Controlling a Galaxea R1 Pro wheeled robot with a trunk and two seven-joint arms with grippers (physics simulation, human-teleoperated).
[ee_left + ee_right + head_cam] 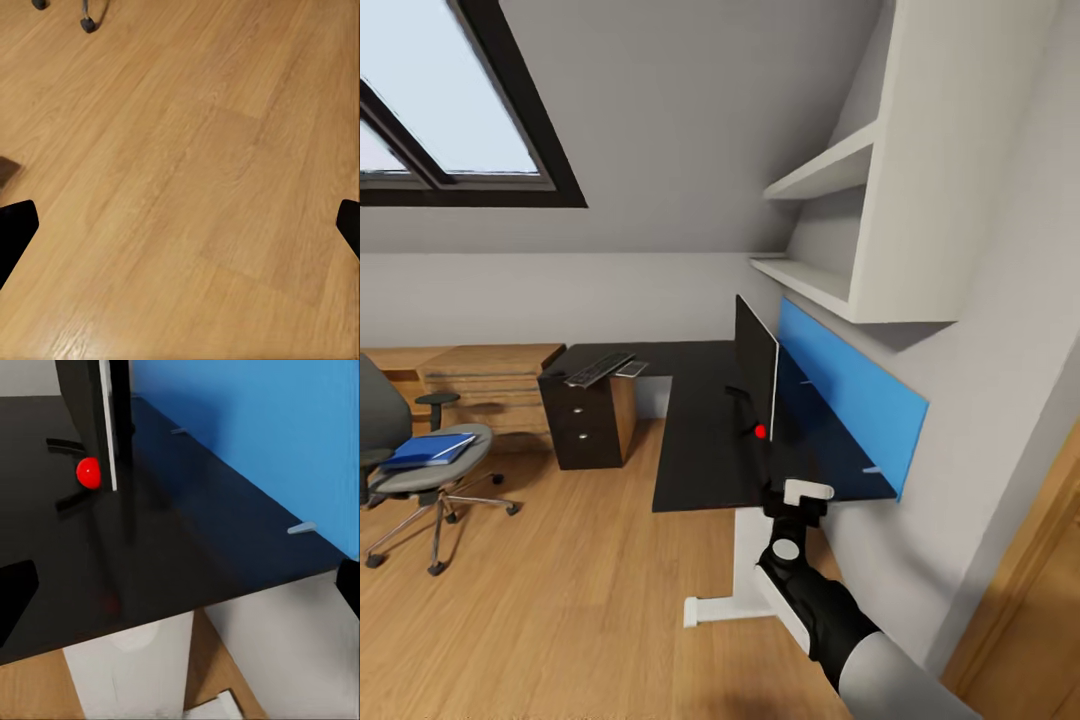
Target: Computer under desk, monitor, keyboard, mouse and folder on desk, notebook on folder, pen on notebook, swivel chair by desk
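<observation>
Right gripper [806, 492] raised at near end of the desk [700, 450], fingers spread wide in right wrist view, dark fingertips [15, 592] at opposite frame edges, nothing between them. Just beyond it, the monitor [756, 375] upright on the desk, seen edge-on, parallel to the blue wall panel [850, 395] on the right. Small red dot [760, 432] near monitor base, hard to tell what it is. White desk leg [742, 560] directly below gripper. Left gripper [180, 225] pointed down at wooden floor [195, 172], fingertips far apart, holding nothing; chair wheel [88, 25] at frame edge. Farther off, the keyboard [598, 369] on far left wing of the desk, above black drawer unit [585, 425]; flat grey item just right of it, too small to identify. Far left, the swivel chair [420, 470] well apart from the desk, the folder [428, 450] lying on its seat. Wooden dresser [485, 385] behind chair. White shelves [830, 220] above panel; skylight [450, 100] upper left.
</observation>
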